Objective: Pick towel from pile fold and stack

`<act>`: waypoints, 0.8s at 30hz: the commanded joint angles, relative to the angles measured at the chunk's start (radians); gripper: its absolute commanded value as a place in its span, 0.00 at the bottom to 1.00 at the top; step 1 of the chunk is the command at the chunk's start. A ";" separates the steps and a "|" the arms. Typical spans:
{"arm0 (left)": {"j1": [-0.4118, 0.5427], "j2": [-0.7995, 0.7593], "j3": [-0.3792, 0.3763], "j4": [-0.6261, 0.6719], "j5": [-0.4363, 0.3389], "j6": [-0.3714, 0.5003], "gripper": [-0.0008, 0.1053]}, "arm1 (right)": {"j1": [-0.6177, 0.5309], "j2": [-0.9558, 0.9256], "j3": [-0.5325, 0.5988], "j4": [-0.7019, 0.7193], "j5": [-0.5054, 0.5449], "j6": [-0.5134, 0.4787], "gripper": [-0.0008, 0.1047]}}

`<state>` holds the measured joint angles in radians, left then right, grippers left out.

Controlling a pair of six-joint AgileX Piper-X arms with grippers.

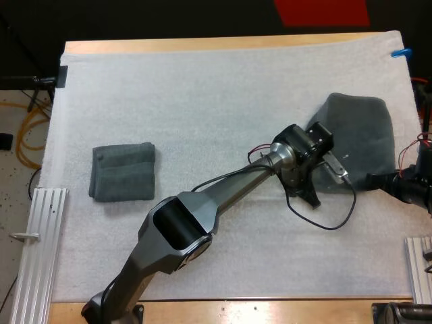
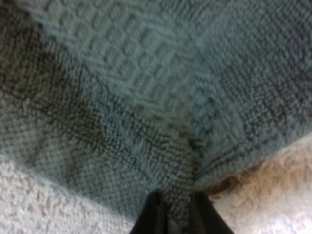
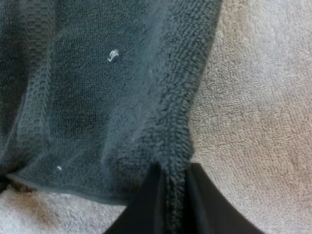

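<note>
A dark grey-green towel [image 1: 361,142] lies spread on the white mat at the right. My left gripper [image 1: 322,177] reaches across to its near left corner and is shut on the towel's edge [image 2: 178,204], with cloth pinched between the black fingers [image 2: 152,214]. My right gripper [image 1: 379,181] comes in from the right edge at the towel's near right corner and is shut on the towel's hem [image 3: 171,195], fingers [image 3: 146,204] pressing from both sides. A folded towel [image 1: 123,171] rests on the mat at the left.
The white mat [image 1: 202,101] covers most of the wooden table. Aluminium rails stand at the near left [image 1: 34,250] and near right [image 1: 420,266] corners. My left arm [image 1: 202,209] stretches diagonally across the mat's middle.
</note>
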<state>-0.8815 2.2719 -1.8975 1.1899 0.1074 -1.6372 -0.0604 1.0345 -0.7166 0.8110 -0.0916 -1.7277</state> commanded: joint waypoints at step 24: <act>0.027 -0.493 -0.109 0.132 -0.086 0.008 0.01 | 0.177 -0.130 -0.389 0.230 -0.034 0.031 0.01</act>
<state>-0.8603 1.7968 -2.0017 1.3002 0.0383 -1.6310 0.1144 0.9121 -1.0909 1.0236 -0.1390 -1.7006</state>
